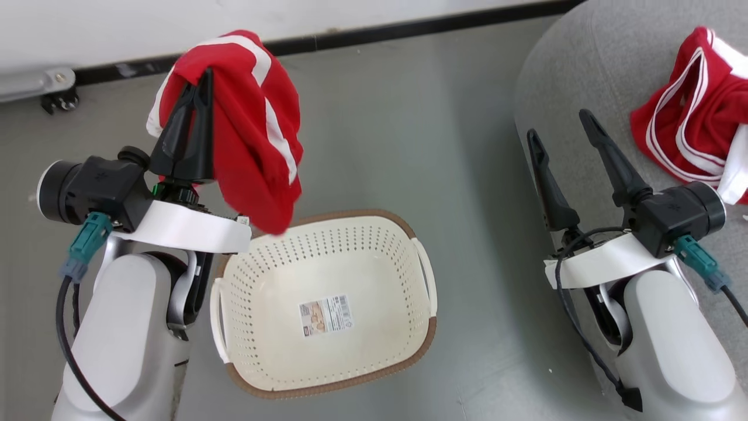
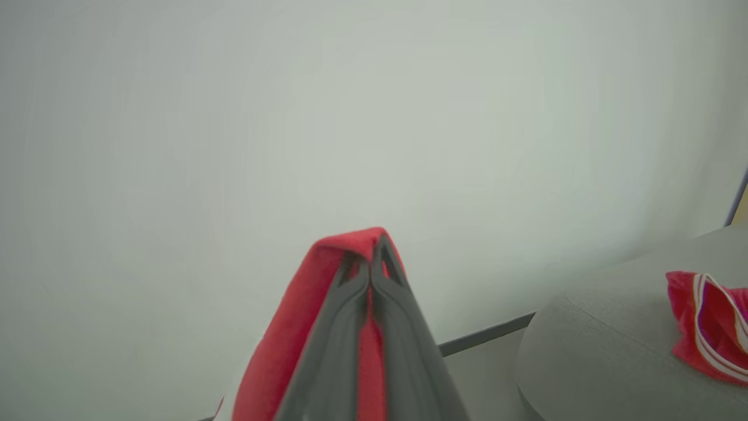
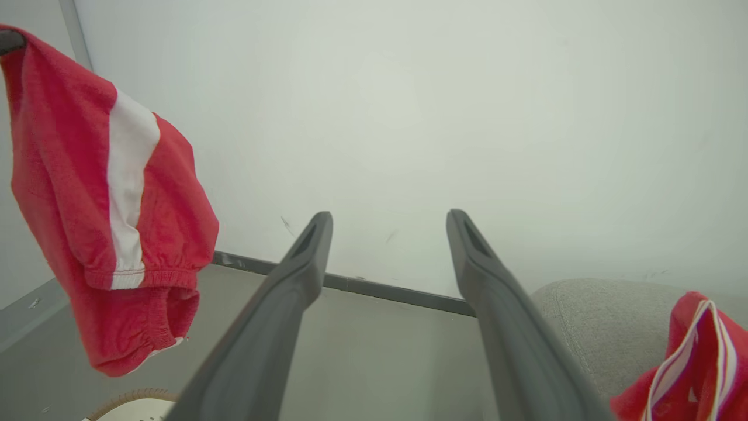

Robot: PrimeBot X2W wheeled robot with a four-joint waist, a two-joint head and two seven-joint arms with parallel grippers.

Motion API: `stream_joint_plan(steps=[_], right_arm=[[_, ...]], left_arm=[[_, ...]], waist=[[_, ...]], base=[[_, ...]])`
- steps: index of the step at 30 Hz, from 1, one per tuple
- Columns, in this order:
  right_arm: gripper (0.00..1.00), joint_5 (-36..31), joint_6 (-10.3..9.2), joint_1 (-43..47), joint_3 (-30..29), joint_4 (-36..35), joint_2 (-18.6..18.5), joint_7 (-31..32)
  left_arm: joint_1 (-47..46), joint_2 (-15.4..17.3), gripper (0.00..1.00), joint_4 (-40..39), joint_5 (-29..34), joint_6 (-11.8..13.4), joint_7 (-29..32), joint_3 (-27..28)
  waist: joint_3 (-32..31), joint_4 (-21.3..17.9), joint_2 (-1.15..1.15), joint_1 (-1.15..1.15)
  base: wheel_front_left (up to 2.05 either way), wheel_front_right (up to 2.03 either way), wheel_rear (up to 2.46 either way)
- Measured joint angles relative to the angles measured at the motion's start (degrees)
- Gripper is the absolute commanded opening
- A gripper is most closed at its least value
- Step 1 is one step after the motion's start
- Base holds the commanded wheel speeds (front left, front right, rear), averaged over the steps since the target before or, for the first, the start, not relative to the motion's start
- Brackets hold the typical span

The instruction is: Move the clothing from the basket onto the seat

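Red garment hangs clamped in my left fingers above the empty basket; my right fingers stand wide, holding nothing. My judgement: carry it high over the seat edge, then release beside the second garment lying there.

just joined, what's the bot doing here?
The left gripper is shut on a red garment and holds it in the air, clear of the basket, which has no clothing in it. The right gripper is open and holds nothing, near the edge of the grey seat. A second red garment already lies on that seat.
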Motion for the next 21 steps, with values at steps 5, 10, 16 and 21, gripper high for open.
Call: stream_joint_plan(steps=[5, 10, 16, 21], right_arm=[[1.0, 0.0, 0.0, 1.39, 1.79, 1.77, -0.58, 0.0], [1.0, 0.0, 0.0, 2.63, 4.44, 3.15, -1.1, 0.01], [1.0, 0.08, 0.0, 4.81, 8.02, 4.85, -1.72, 0.26], [1.0, 0.19, 0.0, 6.12, 10.11, 5.59, -2.12, 0.68]], left_arm=[[0.74, 0.23, 0.0, -1.65, -0.01, -0.44, -0.01, 0.21], [2.05, 0.15, 0.0, -2.34, -0.11, -0.53, -0.01, -0.26], [3.21, -0.38, 0.0, -2.63, -0.64, -1.02, 0.0, -1.45], [3.58, -1.05, 0.0, -2.65, -1.1, -1.49, 0.02, -2.1]], waist=[[-3.79, 0.98, 0.0, 0.0], [-6.93, 1.68, 0.0, 0.0], [-10.52, 2.36, 0.0, 0.0], [-13.24, 2.81, 0.0, 0.0]], base=[[0.0, 0.0, 0.0], [0.0, 0.0, 0.0], [0.0, 0.0, 0.0], [0.0, 0.0, 0.0]])
